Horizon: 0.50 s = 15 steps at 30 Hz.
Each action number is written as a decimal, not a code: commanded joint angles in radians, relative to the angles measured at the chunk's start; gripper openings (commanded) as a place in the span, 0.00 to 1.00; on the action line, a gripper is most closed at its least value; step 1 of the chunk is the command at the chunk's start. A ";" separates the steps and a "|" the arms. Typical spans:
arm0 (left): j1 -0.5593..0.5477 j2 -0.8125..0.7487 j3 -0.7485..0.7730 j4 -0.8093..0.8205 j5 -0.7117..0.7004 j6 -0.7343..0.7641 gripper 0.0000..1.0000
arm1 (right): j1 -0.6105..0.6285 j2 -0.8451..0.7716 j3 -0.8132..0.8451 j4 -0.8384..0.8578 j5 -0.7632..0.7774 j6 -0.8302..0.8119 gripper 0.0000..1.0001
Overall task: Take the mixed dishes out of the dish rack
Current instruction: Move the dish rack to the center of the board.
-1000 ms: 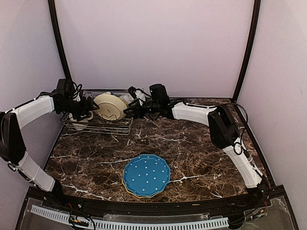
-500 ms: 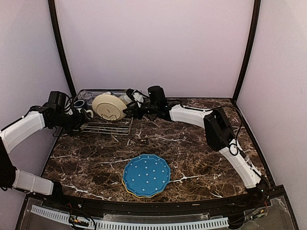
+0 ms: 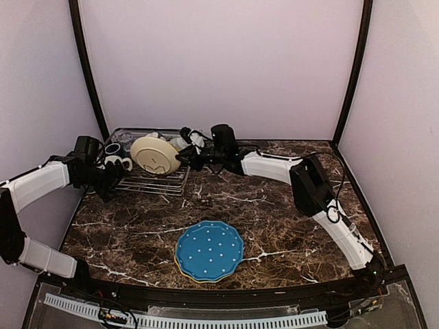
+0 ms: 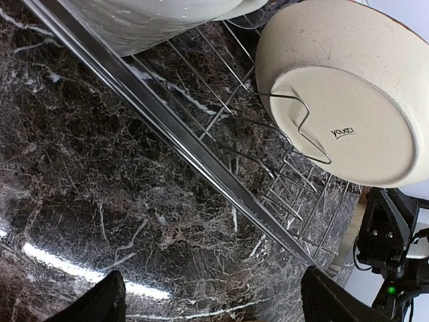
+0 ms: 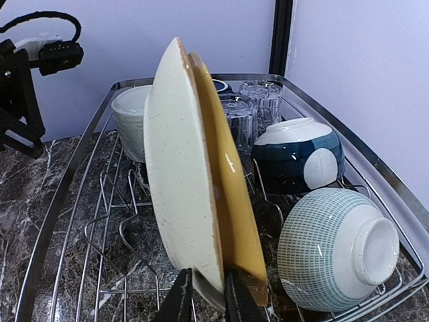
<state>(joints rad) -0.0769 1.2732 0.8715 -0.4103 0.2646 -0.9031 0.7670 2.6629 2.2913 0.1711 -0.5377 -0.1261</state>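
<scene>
1. Right gripper (image 5: pixel 209 280) is clamped on the cream plate (image 5: pixel 177 174). One finger (image 5: pixel 182 298) presses the pale back and the other the yellow side, pinching the bottom rim low inside the dish rack (image 5: pixel 60 221).
2. Cream plate stands on edge, nearly upright, in the rack's wire slots about mid-rack. A wire prong (image 4: pixel 305 127) crosses its back in the left wrist view.
3. A yellow face sits flush against the plate's far side. Cannot tell if it is a second plate or this plate's front.
4. Top view: right gripper (image 3: pixel 186 156) reaches in from the rack's right end, meeting the plate's (image 3: pixel 156 154) right edge.
5. Left gripper (image 4: pixel 213 278) is spread wide with nothing between its fingers. It hangs over the marble table (image 4: pixel 100 201) just outside the rack's front rail (image 4: pixel 188 147). The cream plate (image 4: pixel 342 100) is inside the rack, apart from it.
6. Top view: left gripper (image 3: pixel 110 181) is at the rack's front-left corner.
7. Also in the rack:
   - white bowl (image 5: pixel 335 248) with green grid, on its side, right of the plate
   - blue-and-white bowl (image 5: pixel 298 157) behind it
   - glass tumblers (image 5: pixel 265 100) further back
   - cream mug (image 5: pixel 131 121) left of the plate
   - dark blue mug (image 5: pixel 221 85), mostly hidden
8. Outside the rack: blue plate (image 3: pixel 209 250) lies flat on the table, well in front of the rack, on a yellow plate (image 3: pixel 192 277) with only its rim showing.
</scene>
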 commanded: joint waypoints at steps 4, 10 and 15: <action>-0.003 0.046 0.028 -0.051 -0.042 -0.058 0.89 | 0.104 -0.072 -0.117 0.051 -0.123 0.126 0.10; -0.003 -0.009 -0.002 -0.074 -0.098 -0.011 0.88 | 0.147 -0.123 -0.205 0.084 -0.110 0.178 0.09; -0.003 -0.058 0.001 -0.088 -0.130 0.056 0.86 | 0.171 -0.087 -0.133 0.035 -0.102 0.186 0.08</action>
<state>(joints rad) -0.0769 1.2766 0.8764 -0.4538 0.1806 -0.9180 0.8497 2.5725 2.1147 0.2539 -0.5507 0.0216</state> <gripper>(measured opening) 0.868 0.092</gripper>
